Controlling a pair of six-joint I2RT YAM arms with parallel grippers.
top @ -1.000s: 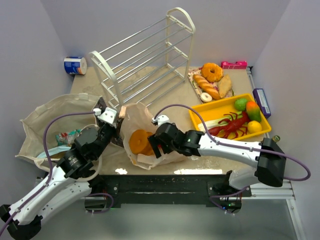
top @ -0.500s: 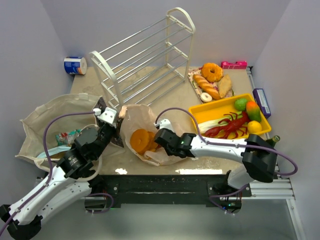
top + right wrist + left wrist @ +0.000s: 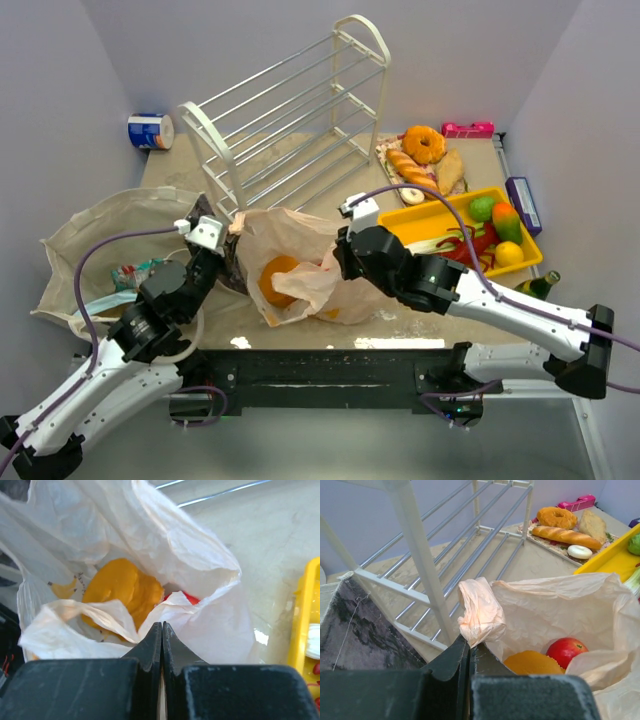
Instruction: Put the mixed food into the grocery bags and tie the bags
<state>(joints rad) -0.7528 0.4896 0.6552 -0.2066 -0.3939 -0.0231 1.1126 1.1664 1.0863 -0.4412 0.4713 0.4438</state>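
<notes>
Top view: a thin peach-pink plastic bag [image 3: 290, 235] sits centre frame on the table, mouth up, with a smooth, round orange toy food [image 3: 277, 276] showing inside. The left gripper [image 3: 236, 233] is at the bag's upper-left edge. The right gripper [image 3: 333, 266] is at its right side, where the film is lifted. A beige cloth tote [image 3: 75, 235] lies far left beside the left arm, a yellow plastic tray [image 3: 430, 213] sits right of centre, and a white wire rack [image 3: 290, 110] stands behind the bag. Left wrist view: fingers pressed together, clamped on a bunched loop handle of the bag, which rises above the tips at frame centre. A red toy apple [image 3: 565, 650] sits beside the orange toy food, lower right. Right wrist view: fingers flat together at lower centre, empty, in front of a fold of the bag's rim, with the orange toy food and a sliver of apple just beyond.
</notes>
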